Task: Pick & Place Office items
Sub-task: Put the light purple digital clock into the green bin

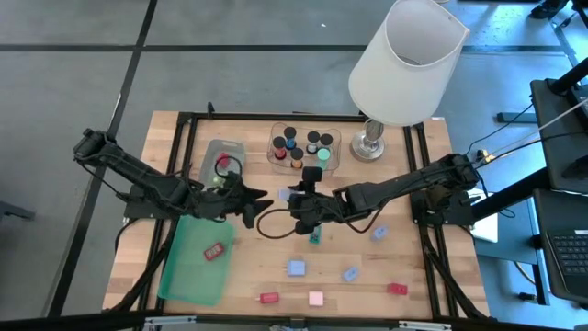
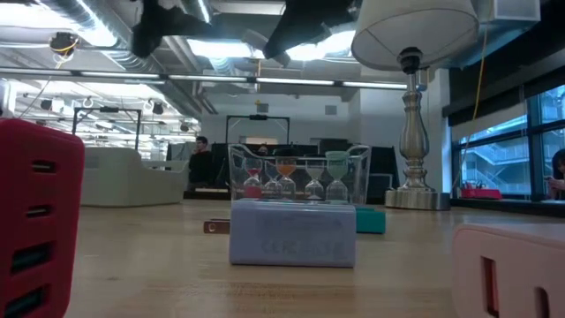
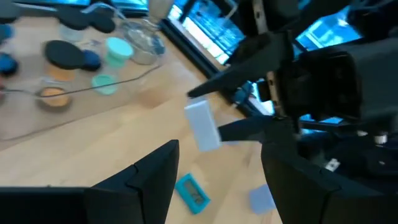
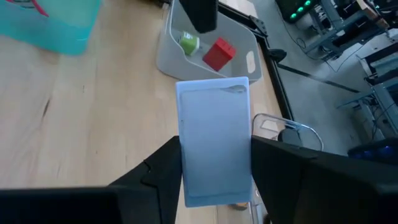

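Looks like a hand-off: right end effector (image 4: 214,165) pinches the pale blue block (image 4: 214,140) above the tabletop (image 1: 248,262), and left end effector (image 3: 214,165), fingers spread and empty, faces it close by.

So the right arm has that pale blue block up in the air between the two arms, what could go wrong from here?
1. The right tool pinches the flat pale blue rectangular block only at one end, so it could pivot or slip out.
2. The left tool stands open right beside it; the two arms could bump.
3. A small teal block lies on the wooden table underneath and could get knocked if the held block drops.
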